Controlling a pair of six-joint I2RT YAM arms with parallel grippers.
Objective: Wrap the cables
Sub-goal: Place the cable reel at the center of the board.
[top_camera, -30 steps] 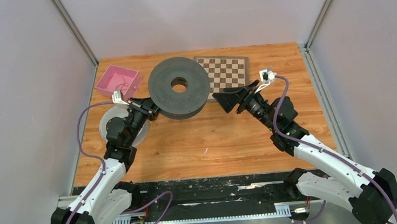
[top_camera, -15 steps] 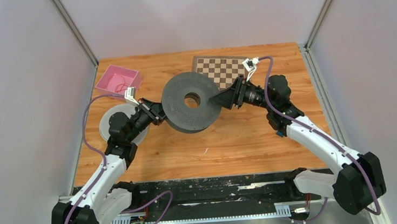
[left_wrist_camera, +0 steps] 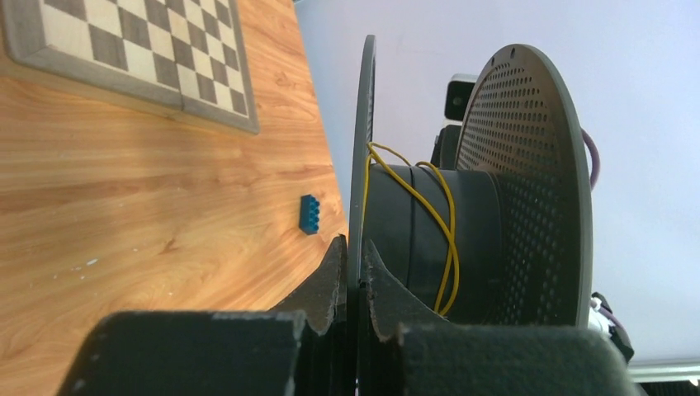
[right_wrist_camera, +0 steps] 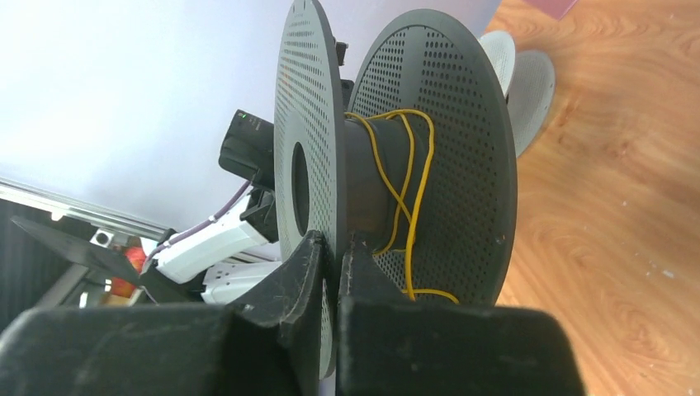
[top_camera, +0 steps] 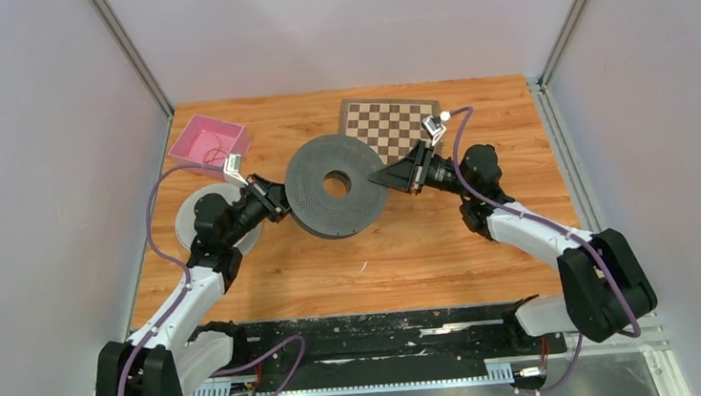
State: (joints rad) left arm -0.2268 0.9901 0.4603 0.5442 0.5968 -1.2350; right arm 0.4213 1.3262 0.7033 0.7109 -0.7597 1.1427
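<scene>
Pinching the perforated spool [top_camera: 334, 184] by its flange rims with left gripper [left_wrist_camera: 353, 272] and right gripper [right_wrist_camera: 334, 247], both closed tight. Carrying the yellow cable [left_wrist_camera: 451, 231] loosely round the hub. Probably light, limp, snag-prone; best taken at a slack loop.

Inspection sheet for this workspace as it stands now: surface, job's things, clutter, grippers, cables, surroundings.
Surface: wooden table, a few small pale marks.
Job's things: yellow cable looped loosely round the hub of the dark spool; a thin red cable seems to lie in the pink box.
Clutter: chessboard; grey spool under the left arm; blue brick.
Grippers: left gripper and right gripper each shut on a flange rim of the dark spool.
Cables: purple cords run along both arms.
Surroundings: pale walls, metal frame posts.
</scene>
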